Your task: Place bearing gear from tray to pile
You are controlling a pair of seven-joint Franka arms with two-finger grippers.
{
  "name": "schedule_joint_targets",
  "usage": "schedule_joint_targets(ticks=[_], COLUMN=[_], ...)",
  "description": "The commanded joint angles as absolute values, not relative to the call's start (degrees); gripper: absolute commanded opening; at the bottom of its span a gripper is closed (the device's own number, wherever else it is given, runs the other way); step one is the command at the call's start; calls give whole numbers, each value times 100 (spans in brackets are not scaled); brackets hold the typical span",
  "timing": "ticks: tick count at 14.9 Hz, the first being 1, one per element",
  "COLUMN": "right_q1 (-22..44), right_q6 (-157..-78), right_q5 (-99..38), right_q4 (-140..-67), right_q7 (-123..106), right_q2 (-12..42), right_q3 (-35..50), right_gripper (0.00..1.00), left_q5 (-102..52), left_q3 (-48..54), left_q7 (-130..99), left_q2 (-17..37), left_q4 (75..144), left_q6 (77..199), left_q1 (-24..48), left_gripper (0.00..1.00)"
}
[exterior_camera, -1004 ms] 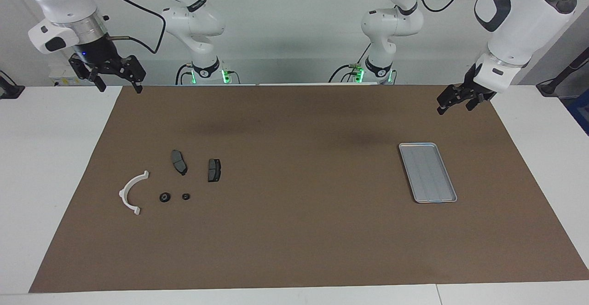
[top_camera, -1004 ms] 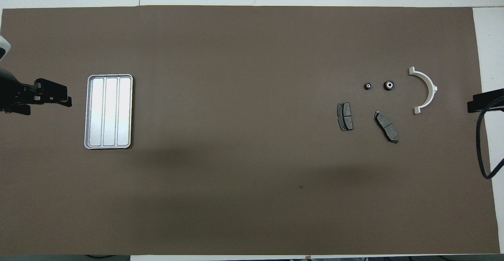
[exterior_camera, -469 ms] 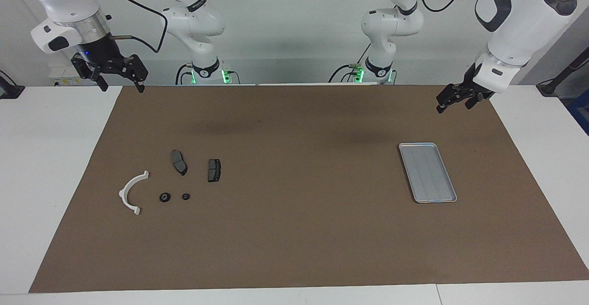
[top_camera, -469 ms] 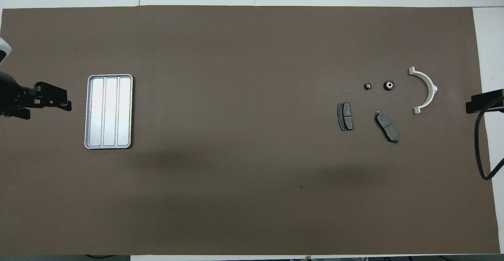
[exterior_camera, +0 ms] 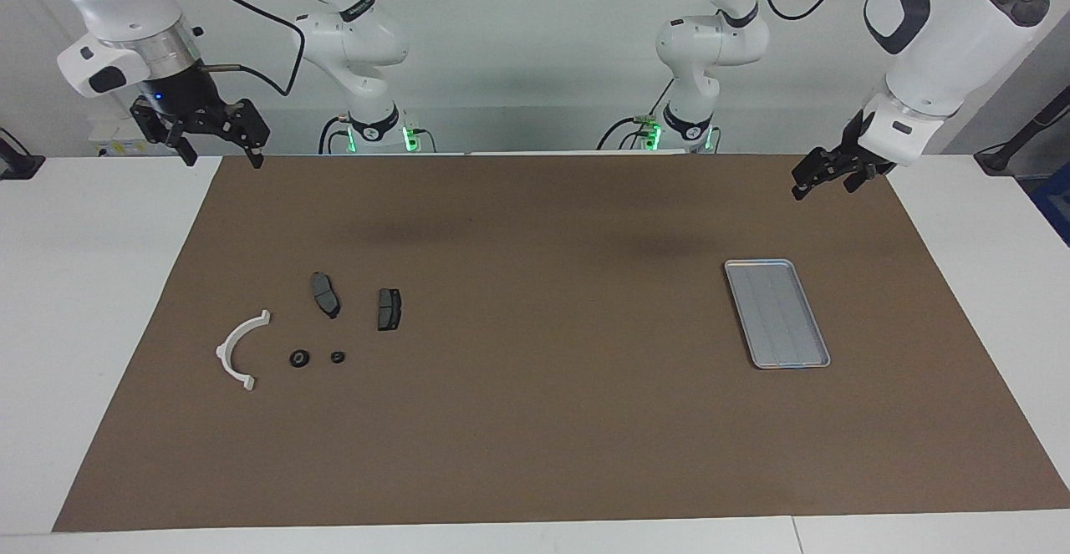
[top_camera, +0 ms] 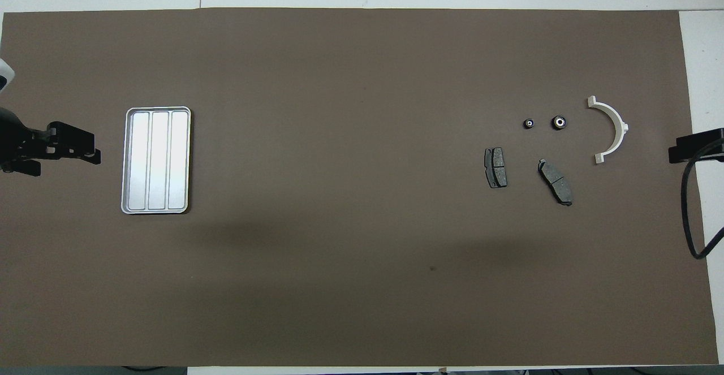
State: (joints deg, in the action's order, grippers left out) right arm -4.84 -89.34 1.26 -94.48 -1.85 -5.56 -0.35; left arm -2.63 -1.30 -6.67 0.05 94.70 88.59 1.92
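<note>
Start at the robots' end of the worktop point(exterior_camera: 84, 303). Your right claw point(exterior_camera: 221, 149) hangs in the air over the side of the brown mat point(exterior_camera: 535, 437) at the right arm's end. Its fingers are spread wide and there is nothing between them. In the overhead view only its dark tip point(top_camera: 696, 146) shows at the mat's edge. Your left claw point(exterior_camera: 825, 185) hangs over the mat at the left arm's end, also spread and carrying nothing. From above you see it point(top_camera: 93, 149) just beside the tray point(exterior_camera: 756, 270), not over it and not touching it.

Next comes the tray, lying flat on the mat toward the left arm's end with its long side running away from the robots. Its ribbed floor shows in both views.

The pile point(exterior_camera: 309, 328) is toward the right arm's end, well apart from the tray. Its two dark pads lie nearest the robots: one pad point(exterior_camera: 325, 293) is slanted, and the other pad point(exterior_camera: 389, 308) lies beside it without touching it. The white half-ring bracket point(exterior_camera: 232, 345) curves along the side of the pile toward the right arm's end.

Farthest from the robots are two small black round parts, side by side on the mat. The bigger round part point(exterior_camera: 299, 358) is near the bracket, and the smaller round part point(exterior_camera: 337, 357) is just beside it. Both rest in the pile, clear of either claw.
</note>
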Motion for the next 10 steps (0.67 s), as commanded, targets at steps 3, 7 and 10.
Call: schedule_joint_targets(ticks=[3,7,10], right_q1=[-501,-501,-501], right_q6=[-8833,-8833,-8833], right_q5=[-26,-26,-26], right_q4=[-9527,-9527,-9536], right_q7=[-105,-105,-105], right_q2=[-668,-668,-668], right_q3=[-9,-9,-9], right_gripper=[100,100,100], left_q5=[-141,-132,-132], left_q3=[-114,-106,-70], left_q7=[-642,-659,-659], left_q2=[-88,-176,-176], left_q4=[9334,9316,9316], left_q6=[8657,8534,8534], left_q1=[185,185,185], left_gripper=[100,100,100])
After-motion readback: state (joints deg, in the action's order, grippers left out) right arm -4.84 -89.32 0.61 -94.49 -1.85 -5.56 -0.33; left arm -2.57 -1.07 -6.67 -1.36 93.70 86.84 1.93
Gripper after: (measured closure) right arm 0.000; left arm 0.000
